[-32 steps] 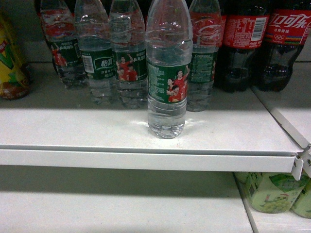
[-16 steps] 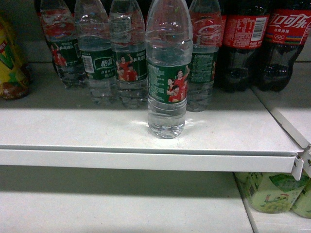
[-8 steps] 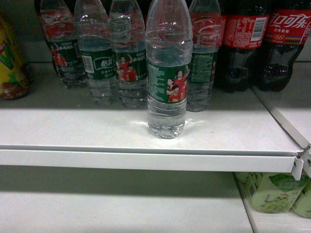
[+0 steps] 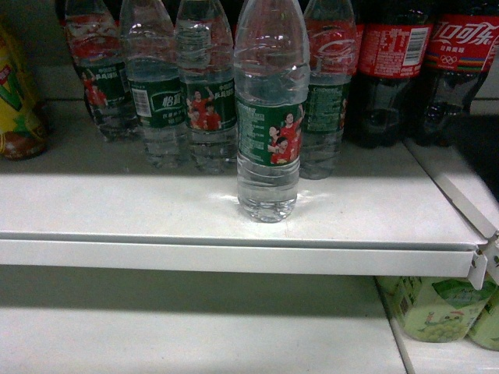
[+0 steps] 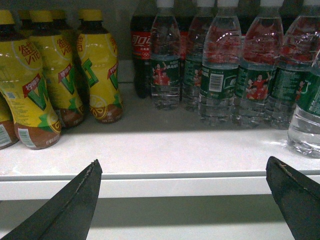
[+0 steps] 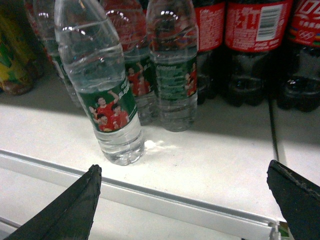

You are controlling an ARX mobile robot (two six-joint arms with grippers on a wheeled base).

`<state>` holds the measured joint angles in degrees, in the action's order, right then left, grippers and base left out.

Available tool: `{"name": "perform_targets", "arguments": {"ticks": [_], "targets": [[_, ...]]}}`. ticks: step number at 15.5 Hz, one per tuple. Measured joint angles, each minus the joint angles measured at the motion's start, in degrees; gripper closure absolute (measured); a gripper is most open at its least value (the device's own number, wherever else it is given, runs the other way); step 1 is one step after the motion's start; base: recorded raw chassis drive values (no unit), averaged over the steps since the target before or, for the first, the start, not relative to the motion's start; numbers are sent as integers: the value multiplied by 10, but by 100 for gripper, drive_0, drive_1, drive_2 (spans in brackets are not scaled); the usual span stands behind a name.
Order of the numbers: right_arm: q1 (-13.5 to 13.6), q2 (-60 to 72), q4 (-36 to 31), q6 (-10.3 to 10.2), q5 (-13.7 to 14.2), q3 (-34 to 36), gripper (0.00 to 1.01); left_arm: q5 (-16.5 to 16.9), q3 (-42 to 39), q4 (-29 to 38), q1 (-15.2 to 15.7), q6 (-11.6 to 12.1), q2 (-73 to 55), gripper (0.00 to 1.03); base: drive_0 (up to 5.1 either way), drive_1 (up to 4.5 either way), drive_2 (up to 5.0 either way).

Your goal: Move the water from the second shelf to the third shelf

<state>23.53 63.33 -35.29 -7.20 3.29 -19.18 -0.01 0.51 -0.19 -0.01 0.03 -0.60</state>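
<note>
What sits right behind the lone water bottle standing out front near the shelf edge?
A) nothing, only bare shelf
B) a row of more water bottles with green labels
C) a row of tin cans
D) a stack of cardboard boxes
B: the front water bottle stands alone near the shelf edge, and a row of green-labelled water bottles lines up just behind it.

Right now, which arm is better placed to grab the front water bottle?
Right. Its open gripper faces the front water bottle close by; from the left gripper it shows only at the far right edge.
</note>
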Motion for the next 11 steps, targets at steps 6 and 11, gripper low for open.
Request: {"name": "perform_targets", "arguments": {"ticks": [6, 11], "targets": [[114, 207, -6, 7, 48, -141, 3, 0, 0, 0, 0, 0, 0, 5, 0, 0, 0], [133, 279, 36, -25, 54, -226, 3, 0, 0, 0, 0, 0, 0, 5, 0, 0, 0]]}}
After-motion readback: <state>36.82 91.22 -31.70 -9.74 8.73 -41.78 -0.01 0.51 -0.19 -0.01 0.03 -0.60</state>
